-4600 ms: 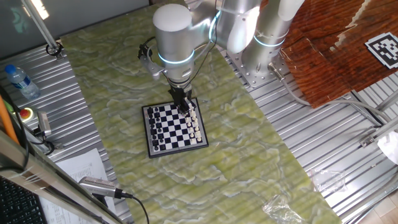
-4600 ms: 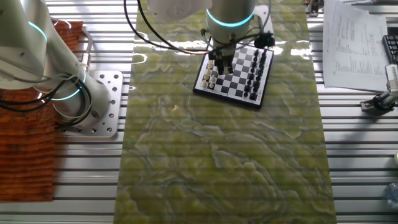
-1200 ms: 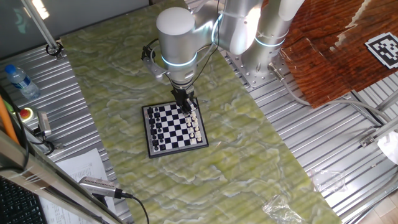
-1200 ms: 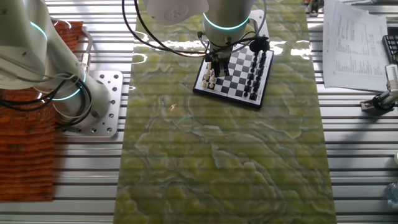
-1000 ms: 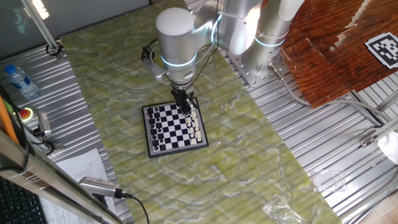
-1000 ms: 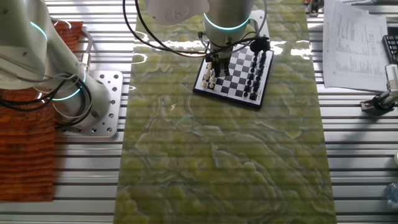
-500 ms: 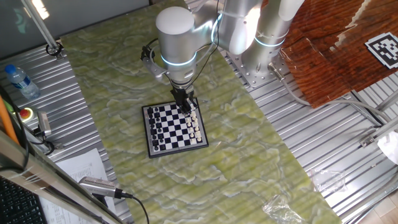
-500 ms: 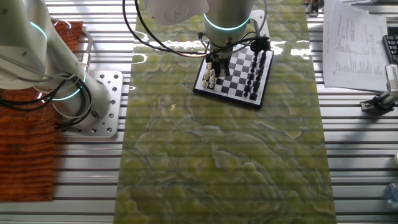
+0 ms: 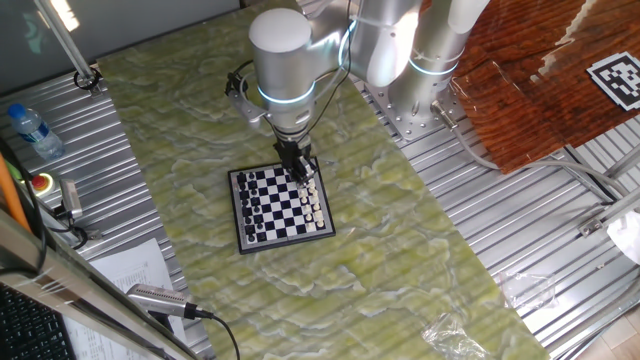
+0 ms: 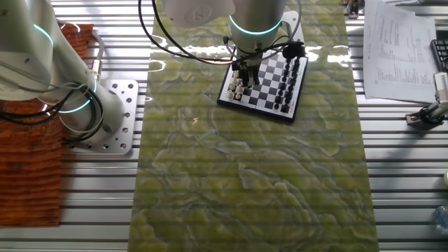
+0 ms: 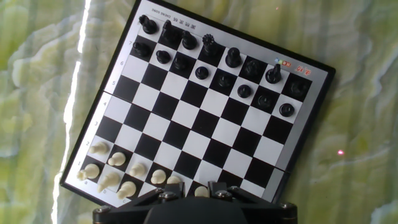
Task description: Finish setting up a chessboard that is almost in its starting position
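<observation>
The chessboard (image 9: 243, 243) lies on the green marbled mat, and shows in the other fixed view (image 10: 259, 110) and the hand view (image 11: 311, 68). Dark pieces (image 11: 233, 57) fill its far two rows. Cream pieces (image 11: 115, 159) stand along the near rows; part of them is hidden under the hand. My gripper (image 9: 300, 172) (image 10: 241, 75) hangs low over the cream side. In the hand view my gripper (image 11: 197, 190) has its jaws a little apart, with one cream piece (image 11: 200, 191) between them and a dark gap on the piece's left.
A second arm's base (image 10: 105, 115) stands beside the mat. An orange-brown cloth (image 9: 530, 70) lies past it. A water bottle (image 9: 30, 128), a red button (image 9: 42, 183) and papers (image 10: 399, 52) sit on the ribbed metal table. Crumpled plastic (image 9: 450, 330) lies at the mat's corner.
Since 4.6 s ago the gripper has shifted slightly toward the cream edge of the board. Over the last second nothing has visibly moved.
</observation>
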Available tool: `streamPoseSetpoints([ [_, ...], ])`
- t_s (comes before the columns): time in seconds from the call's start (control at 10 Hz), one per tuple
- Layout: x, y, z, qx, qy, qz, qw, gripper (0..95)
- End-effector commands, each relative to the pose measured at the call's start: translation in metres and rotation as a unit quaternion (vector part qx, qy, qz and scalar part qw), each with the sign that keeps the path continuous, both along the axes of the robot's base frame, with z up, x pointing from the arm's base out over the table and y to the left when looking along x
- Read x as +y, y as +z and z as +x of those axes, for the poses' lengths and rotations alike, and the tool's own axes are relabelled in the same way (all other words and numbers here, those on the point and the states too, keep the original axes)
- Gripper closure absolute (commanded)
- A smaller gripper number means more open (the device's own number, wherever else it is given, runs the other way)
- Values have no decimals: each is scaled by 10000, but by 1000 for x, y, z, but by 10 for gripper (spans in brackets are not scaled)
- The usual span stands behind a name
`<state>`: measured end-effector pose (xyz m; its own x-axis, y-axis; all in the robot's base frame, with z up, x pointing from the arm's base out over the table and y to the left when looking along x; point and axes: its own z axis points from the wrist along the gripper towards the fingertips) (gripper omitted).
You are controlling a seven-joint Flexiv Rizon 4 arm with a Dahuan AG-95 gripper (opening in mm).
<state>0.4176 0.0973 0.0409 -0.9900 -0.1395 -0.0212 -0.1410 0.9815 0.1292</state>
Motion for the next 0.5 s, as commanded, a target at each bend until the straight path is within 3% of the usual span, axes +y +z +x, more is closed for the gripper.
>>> streamPoseSetpoints([
  [0.1,0,0,0,15,-4,20,10000,760],
  [0.5,1,-1,0,15,-22,58,10000,760],
])
